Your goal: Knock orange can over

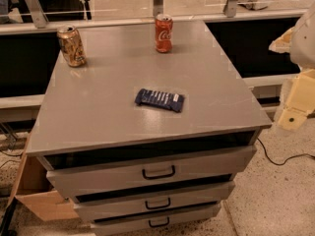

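Two cans are standing upright on the grey counter (93,117). The orange can (71,45), with a mottled golden-brown print and a silver top, is sitting at the far left corner, close to the left edge. No writing on it can be made out.

The gripper (295,101), a cream-coloured assembly, is hanging off the right edge of the counter, level with the near right corner and clear of the top. It is sitting well apart from the orange can, diagonally across the whole surface, and touching nothing. It is fully open.

The second can (164,32), red-orange, is standing near the middle of the far edge, well to the right of the orange can. It is carrying white script lettering running vertically, in the Coca-Cola style.

A dark blue packet (159,99) is lying flat around the middle of the counter, with white print too small to read.

Three drawers (158,173) with dark handles are showing below the near edge.
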You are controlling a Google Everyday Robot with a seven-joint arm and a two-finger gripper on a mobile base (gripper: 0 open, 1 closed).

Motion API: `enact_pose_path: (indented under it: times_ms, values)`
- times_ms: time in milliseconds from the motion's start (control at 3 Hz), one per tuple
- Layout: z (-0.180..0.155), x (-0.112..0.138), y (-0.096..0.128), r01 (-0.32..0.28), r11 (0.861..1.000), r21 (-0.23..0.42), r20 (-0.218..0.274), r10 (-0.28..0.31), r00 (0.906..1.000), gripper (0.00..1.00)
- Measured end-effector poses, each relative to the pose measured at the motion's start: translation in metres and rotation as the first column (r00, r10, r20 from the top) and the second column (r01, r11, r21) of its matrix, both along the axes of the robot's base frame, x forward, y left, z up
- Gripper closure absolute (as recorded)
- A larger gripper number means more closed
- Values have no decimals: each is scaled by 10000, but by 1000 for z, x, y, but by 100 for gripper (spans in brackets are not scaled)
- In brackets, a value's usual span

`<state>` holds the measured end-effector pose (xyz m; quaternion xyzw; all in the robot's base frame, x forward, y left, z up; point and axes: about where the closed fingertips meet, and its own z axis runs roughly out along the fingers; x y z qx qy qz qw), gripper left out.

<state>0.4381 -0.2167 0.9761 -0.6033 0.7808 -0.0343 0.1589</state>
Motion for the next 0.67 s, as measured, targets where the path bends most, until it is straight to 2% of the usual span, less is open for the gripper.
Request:
enact_pose_path:
  times_ms: [333, 667]
  values:
    - [0, 0, 0, 0, 10000, 0, 2, 0, 10000, 0]
    - [-4, 21, 24, -247, 9983, 530, 376, 228, 9990, 0]
